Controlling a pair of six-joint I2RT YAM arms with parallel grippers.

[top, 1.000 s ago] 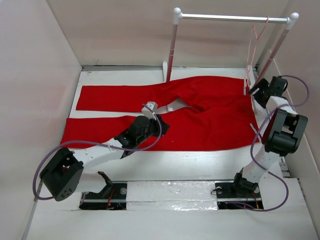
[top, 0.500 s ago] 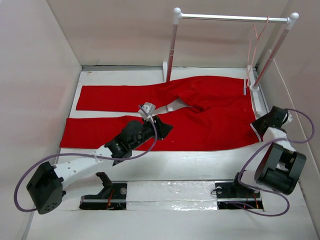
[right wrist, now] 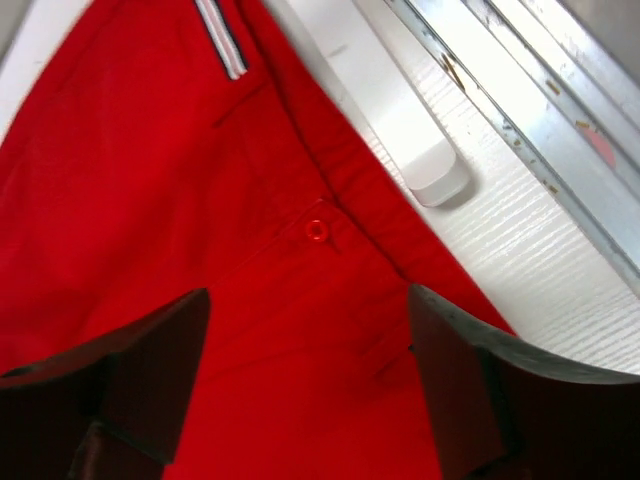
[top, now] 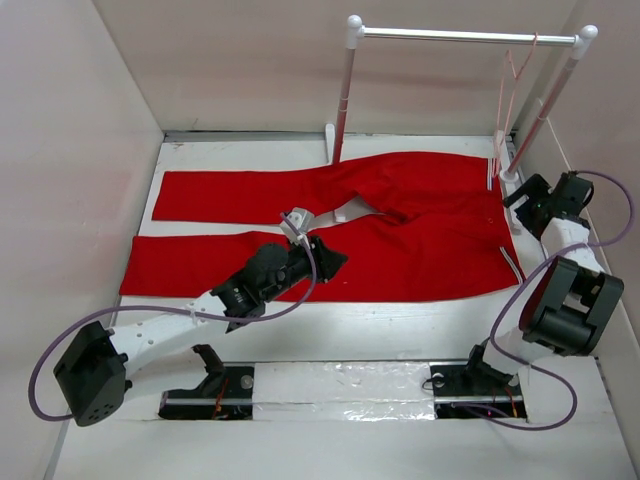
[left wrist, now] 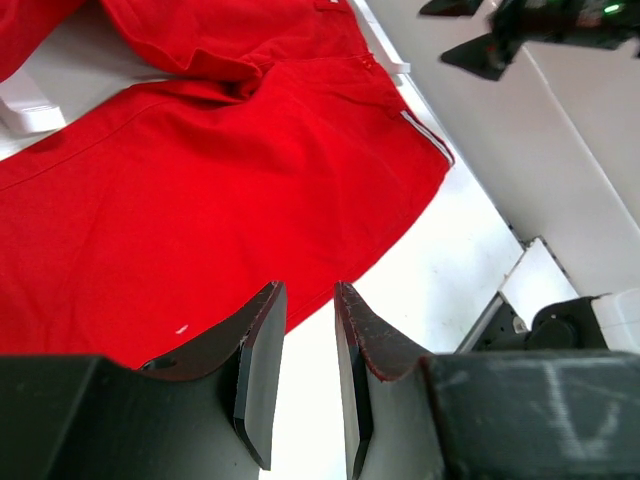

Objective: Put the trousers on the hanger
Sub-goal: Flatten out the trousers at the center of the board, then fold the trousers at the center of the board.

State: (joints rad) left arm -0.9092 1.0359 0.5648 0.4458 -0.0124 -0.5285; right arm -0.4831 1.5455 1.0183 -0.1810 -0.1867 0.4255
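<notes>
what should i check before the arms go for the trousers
1. Trousers spread on the table: ok.
2. Hanger hanging free on the rack: ok.
3. Right gripper open over the waistband: ok.
4. Left gripper empty, jaws narrowly apart: ok.
5. Right fingers touching the trousers: not ok.
6. Trousers on the hanger: not ok.

Lab booth, bare white walls (top: 250, 70)
</notes>
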